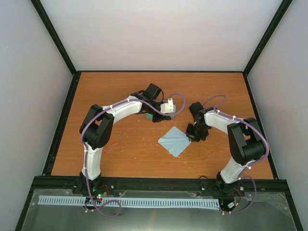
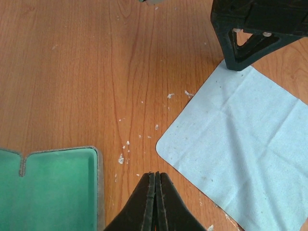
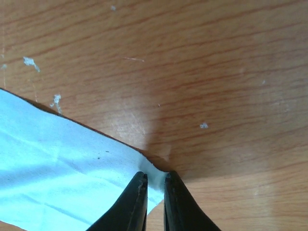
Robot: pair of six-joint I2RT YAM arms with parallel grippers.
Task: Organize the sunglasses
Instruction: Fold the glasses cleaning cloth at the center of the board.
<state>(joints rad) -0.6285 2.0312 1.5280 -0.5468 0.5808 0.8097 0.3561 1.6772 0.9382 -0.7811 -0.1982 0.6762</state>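
Observation:
The light blue cloth (image 1: 174, 141) lies flat at mid-table. My right gripper (image 1: 192, 136) is down at its right corner. In the right wrist view the fingers (image 3: 154, 179) stand a narrow gap apart, with the slightly raised corner of the cloth (image 3: 57, 168) between them. My left gripper (image 2: 155, 175) is shut and empty, above the table between the cloth (image 2: 240, 144) and the open grey case with green lining (image 2: 53, 185). The case (image 1: 150, 115) shows partly under the left wrist. A thin red-pink line (image 1: 110, 146), likely a mark on the table, shows beside the left arm; the sunglasses are out of sight.
The right gripper's black finger (image 2: 238, 53) shows in the left wrist view at the cloth's far corner. White flecks dot the wooden table (image 1: 120, 91). Black frame rails (image 1: 62, 120) border the table on all sides.

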